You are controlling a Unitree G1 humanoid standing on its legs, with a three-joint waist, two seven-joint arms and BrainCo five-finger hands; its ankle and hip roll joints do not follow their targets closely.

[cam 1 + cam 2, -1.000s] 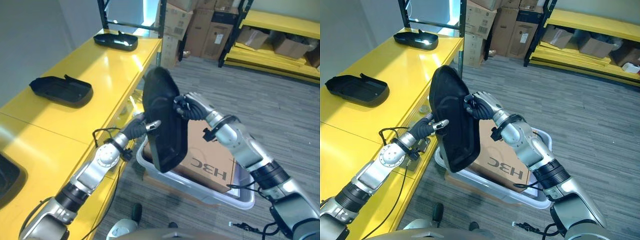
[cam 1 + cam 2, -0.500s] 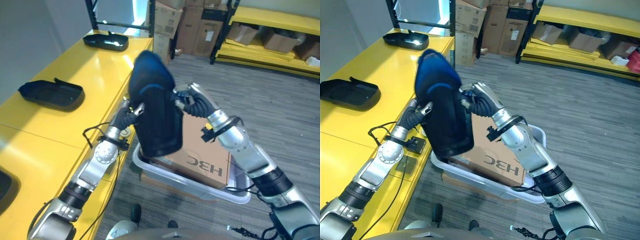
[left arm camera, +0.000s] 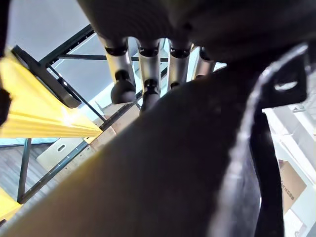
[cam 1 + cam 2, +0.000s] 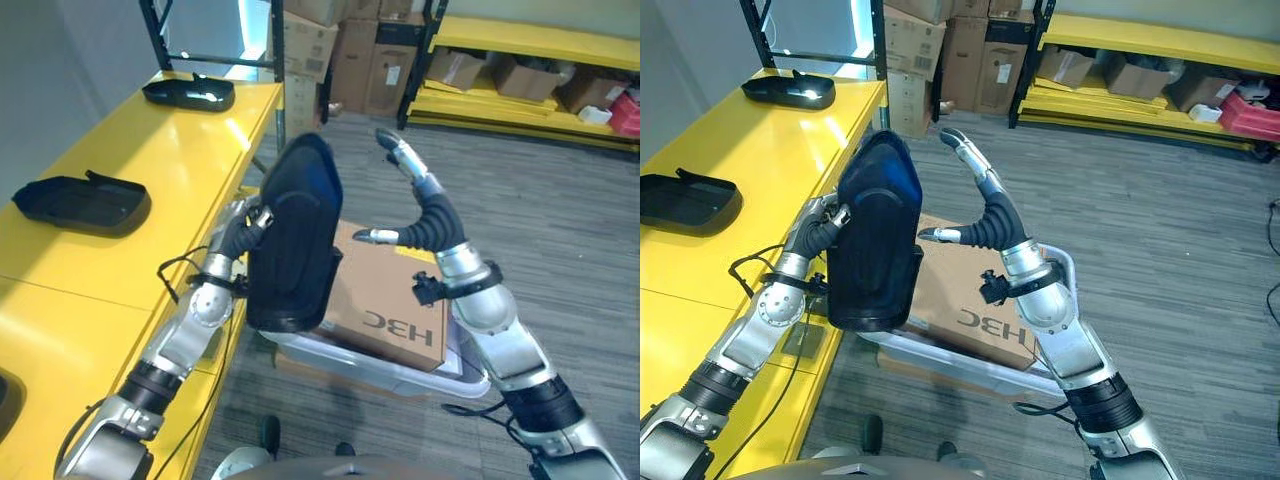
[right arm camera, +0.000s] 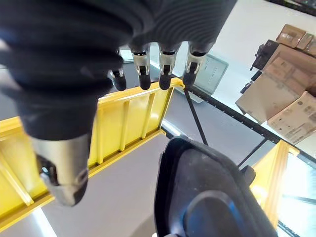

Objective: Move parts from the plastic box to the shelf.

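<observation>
We are gripping the black moulded part [image 4: 293,240] above the plastic box [image 4: 455,375] with our left hand [image 4: 243,222] alone; our right hand [image 4: 415,205] is hanging released, so the part may be slipping.

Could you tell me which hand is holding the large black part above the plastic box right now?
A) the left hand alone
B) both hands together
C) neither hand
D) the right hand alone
A: the left hand grips the black part at its edge, while the right hand is open with straight fingers, apart from it.
</observation>
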